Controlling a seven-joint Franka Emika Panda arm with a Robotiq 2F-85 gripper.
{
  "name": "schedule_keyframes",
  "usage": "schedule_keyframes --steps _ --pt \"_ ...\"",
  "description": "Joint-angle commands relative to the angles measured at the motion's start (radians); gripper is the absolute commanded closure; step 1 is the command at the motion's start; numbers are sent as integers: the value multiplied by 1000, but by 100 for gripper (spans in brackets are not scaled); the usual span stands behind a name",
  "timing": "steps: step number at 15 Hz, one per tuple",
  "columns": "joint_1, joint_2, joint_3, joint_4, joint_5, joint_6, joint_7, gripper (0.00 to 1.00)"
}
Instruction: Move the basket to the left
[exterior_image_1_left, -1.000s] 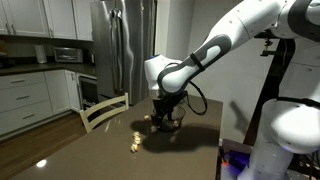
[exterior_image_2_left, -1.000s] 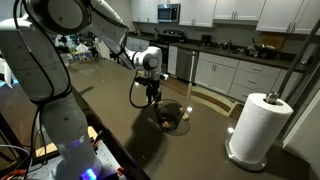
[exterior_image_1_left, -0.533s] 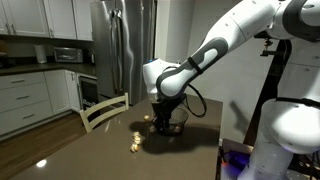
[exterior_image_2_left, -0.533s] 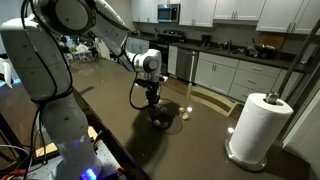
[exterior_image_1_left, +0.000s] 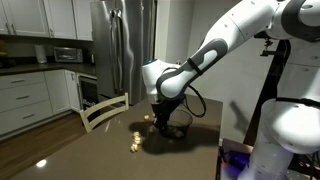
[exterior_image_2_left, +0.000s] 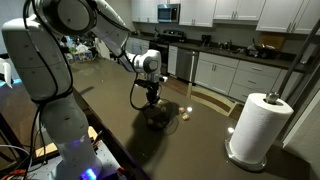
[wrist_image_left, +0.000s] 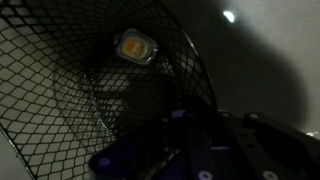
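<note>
Gripper (exterior_image_2_left: 152, 104) is down low, its jaws nearly closed and pinched on the rim of the basket (exterior_image_2_left: 158, 116), a round, see-through bowl of thin dark wire mesh sitting on the glossy dark-brown table (exterior_image_2_left: 205, 150). Since a second ago, gripper has come down a little. In the wrist view a yellowish lump (wrist_image_left: 135, 45) lies inside the basket. Around it: a steel refrigerator (exterior_image_1_left: 120, 45), a pale wooden chair (exterior_image_1_left: 103, 110) at the table's edge, and a paper towel roll (exterior_image_2_left: 262, 125) well apart.
</note>
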Motion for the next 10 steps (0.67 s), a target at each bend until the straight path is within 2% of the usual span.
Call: schedule_keyframes --steps 1,6,10 --pt "7 -17 -23 20 -46 -54 30 95" --pt "5 -93 -35 44 -69 -134 33 95" --pt "13 -114 -10 105 -102 -217 25 95"
